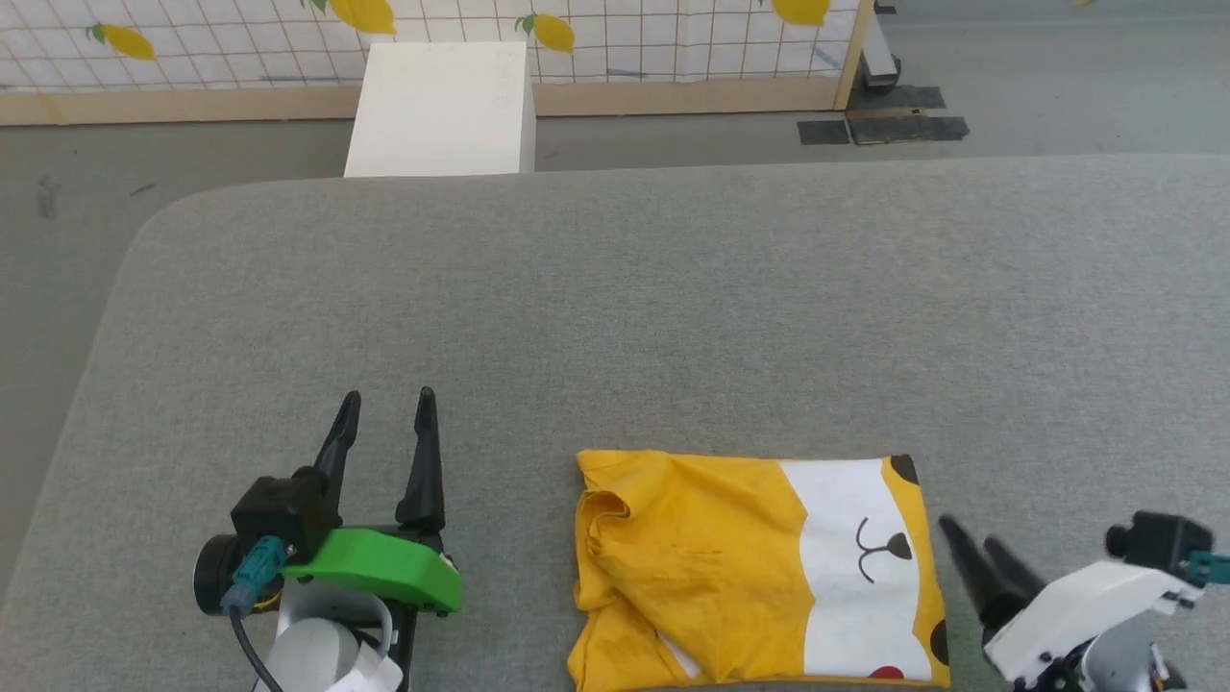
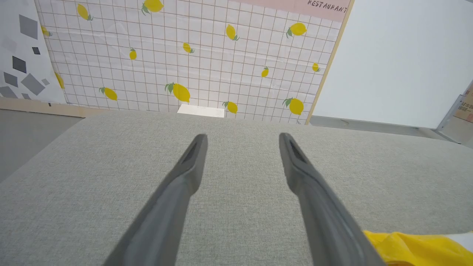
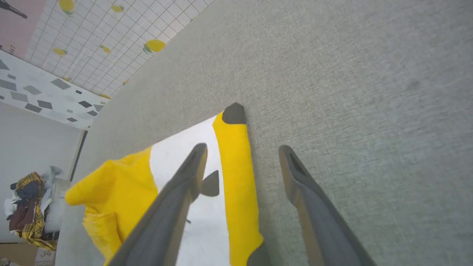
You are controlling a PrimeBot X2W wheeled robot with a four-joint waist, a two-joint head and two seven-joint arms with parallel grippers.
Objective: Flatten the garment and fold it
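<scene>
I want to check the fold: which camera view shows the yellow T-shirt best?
The head view: the garment lies almost whole there, folded on the grey surface, its near edge cut off. The right wrist view gives one end, partly behind a finger; the left wrist view, a yellow corner.

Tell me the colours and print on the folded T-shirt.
T-shirt: mustard yellow, with a white patch, black nose and mouth, black spots, red dot. Head view shows it best.
</scene>
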